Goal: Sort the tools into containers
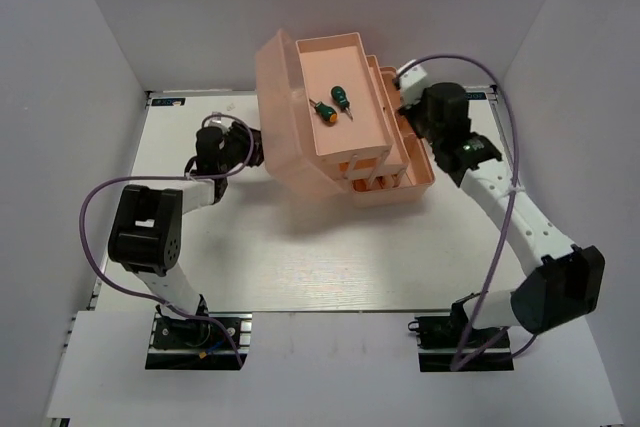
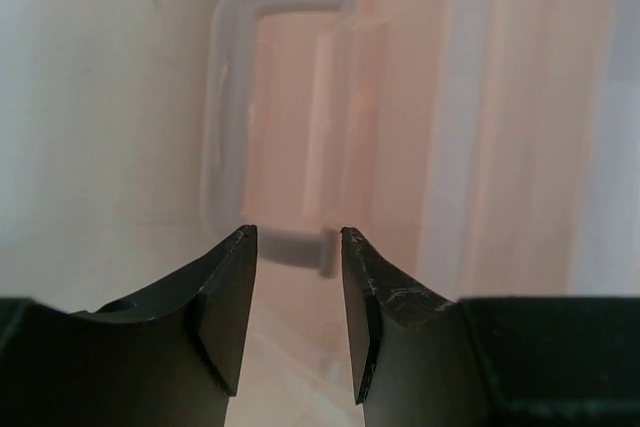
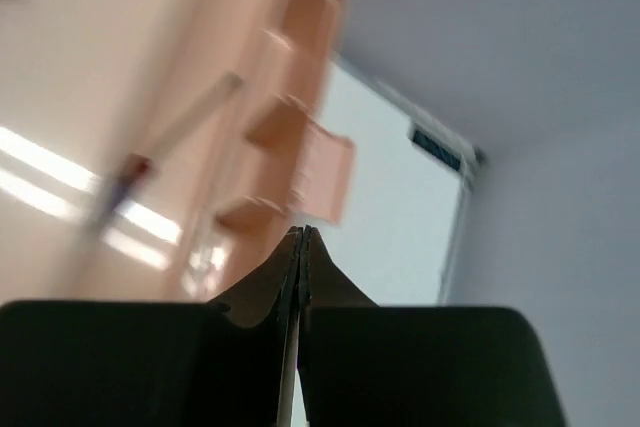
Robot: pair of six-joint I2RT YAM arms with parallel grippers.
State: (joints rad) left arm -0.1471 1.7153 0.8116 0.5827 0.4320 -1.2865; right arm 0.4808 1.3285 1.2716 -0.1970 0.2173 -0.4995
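The salmon-pink toolbox [image 1: 285, 152] stands at the back middle of the table with its stepped trays spread out. Its top tray [image 1: 368, 127] holds two stubby green-handled screwdrivers [image 1: 323, 110] [image 1: 342, 97]. My left gripper [image 1: 258, 143] is at the box's left wall. In the left wrist view it [image 2: 298, 232] is open and empty, the pale lid handle [image 2: 232, 117] just beyond its tips. My right gripper [image 1: 402, 107] is in the air above the box's right side. It [image 3: 302, 231] is shut on nothing, above the latch tab [image 3: 325, 175]. A slim blurred tool [image 3: 150, 152] shows through the wall.
The white table [image 1: 300, 267] spreads in front of the toolbox. Grey enclosure walls [image 1: 60, 97] close in the left, right and back. Purple cables [image 1: 92, 207] loop beside both arms.
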